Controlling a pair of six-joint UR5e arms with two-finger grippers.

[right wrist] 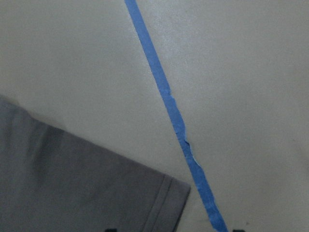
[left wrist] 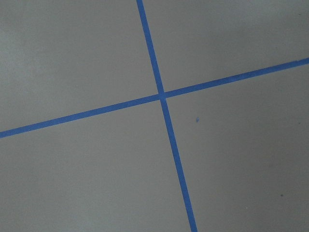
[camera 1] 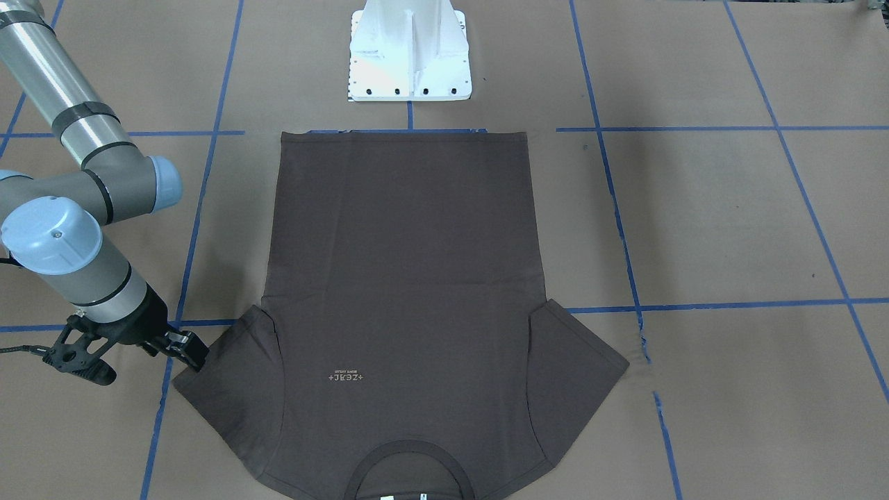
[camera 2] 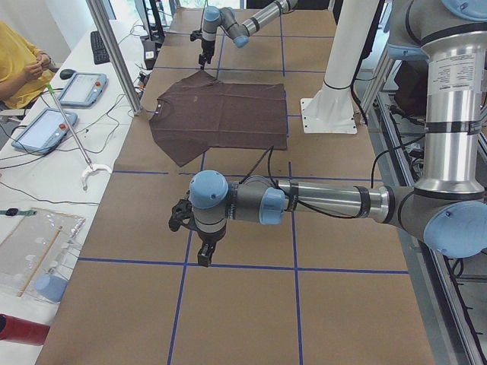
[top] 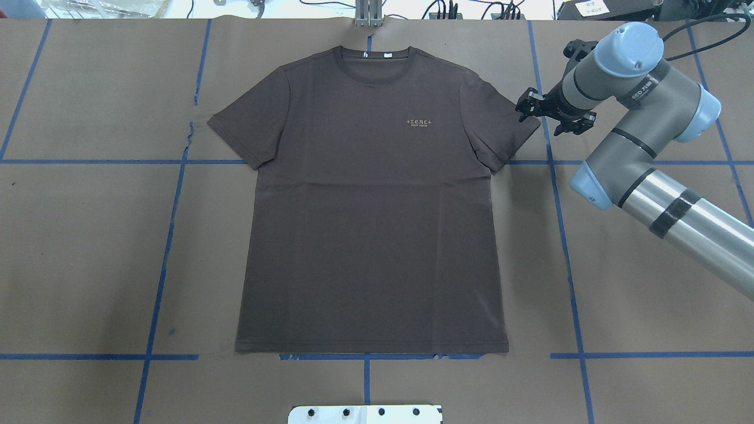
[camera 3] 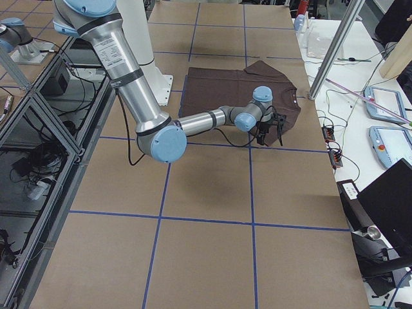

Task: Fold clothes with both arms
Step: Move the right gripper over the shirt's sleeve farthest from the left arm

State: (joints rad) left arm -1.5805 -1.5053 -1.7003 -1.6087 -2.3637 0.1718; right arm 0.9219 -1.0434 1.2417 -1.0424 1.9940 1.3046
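The dark brown-grey T-shirt [top: 371,218] lies flat and spread out on the brown table, collar [top: 374,56] at the far edge and hem toward the robot's base. It also shows in the front-facing view [camera 1: 406,278]. My right gripper [top: 551,116] hangs just outside the tip of the shirt's right-hand sleeve [top: 512,126], low over the table [camera 1: 167,344]. In the right wrist view the sleeve corner [right wrist: 164,203] lies between two fingertips set wide apart, so it is open and empty. My left gripper [camera 2: 199,257] hovers over bare table far from the shirt; I cannot tell whether it is open or shut.
The white pedestal base [camera 1: 410,55] stands by the shirt's hem. Blue tape lines [left wrist: 161,94] grid the brown paper table. A side table with tablets [camera 2: 42,125] and a seated person [camera 2: 19,65] lies beyond the collar side.
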